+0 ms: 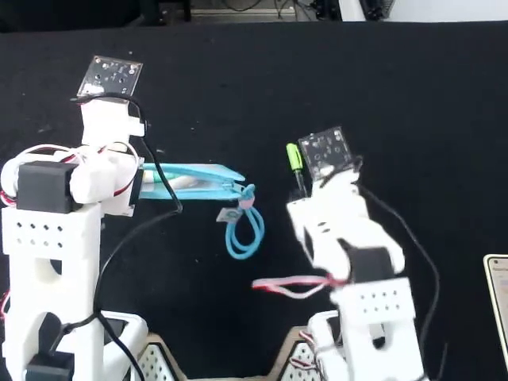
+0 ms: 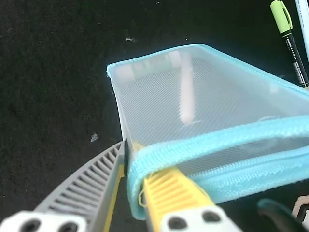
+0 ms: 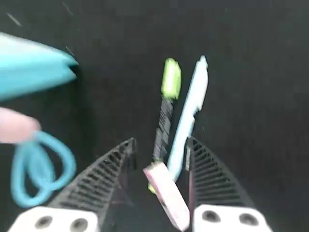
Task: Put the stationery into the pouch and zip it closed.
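Observation:
A translucent pouch [image 1: 190, 181] with light blue trim is held up above the black table. My left gripper [image 2: 131, 162] is shut on its zipper end, and a white stick-like item [image 2: 186, 94] shows through the mesh. A blue cord loop [image 1: 244, 226] with a pink tag hangs off the zipper. To the right lie a green-capped black pen [image 3: 166, 108] and a light blue pen [image 3: 191, 113], side by side. My right gripper [image 3: 160, 141] is open right over them, one finger on each side. A small pink block [image 3: 166, 191] sits between the fingers near their base.
The pouch corner [image 3: 36, 67] and the cord loop [image 3: 41, 169] lie just left of the right gripper. A pale flat object [image 1: 498, 286] lies at the table's right edge. Both arm bases stand at the near edge, with bare black cloth beyond.

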{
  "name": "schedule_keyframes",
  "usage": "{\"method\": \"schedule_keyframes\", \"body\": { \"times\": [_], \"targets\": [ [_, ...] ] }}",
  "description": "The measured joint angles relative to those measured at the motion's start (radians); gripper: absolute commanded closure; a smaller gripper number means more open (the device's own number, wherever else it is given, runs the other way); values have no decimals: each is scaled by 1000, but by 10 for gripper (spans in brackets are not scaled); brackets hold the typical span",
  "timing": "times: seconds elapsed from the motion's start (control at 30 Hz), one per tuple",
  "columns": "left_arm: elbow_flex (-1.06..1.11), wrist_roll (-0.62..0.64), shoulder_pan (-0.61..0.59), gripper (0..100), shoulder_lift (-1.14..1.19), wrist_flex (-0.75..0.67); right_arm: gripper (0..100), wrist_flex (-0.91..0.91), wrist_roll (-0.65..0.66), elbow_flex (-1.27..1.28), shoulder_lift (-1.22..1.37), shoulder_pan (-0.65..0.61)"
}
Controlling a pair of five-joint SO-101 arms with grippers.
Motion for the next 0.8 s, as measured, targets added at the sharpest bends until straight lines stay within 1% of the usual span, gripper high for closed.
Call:
{"method": "schedule_keyframes", "body": {
  "times": [0.13,0.43,0.6,0.8],
  "targets": [
    [0,0,0,970,2,0,845,0,64,0,150,71],
    [0,0,0,970,2,0,845,-32,232,-3,457,75],
    [0,0,0,970,2,0,845,-35,304,-26,549,75],
    [0,0,0,970,2,0,851,-51,376,-46,597,77]
  ]
}}
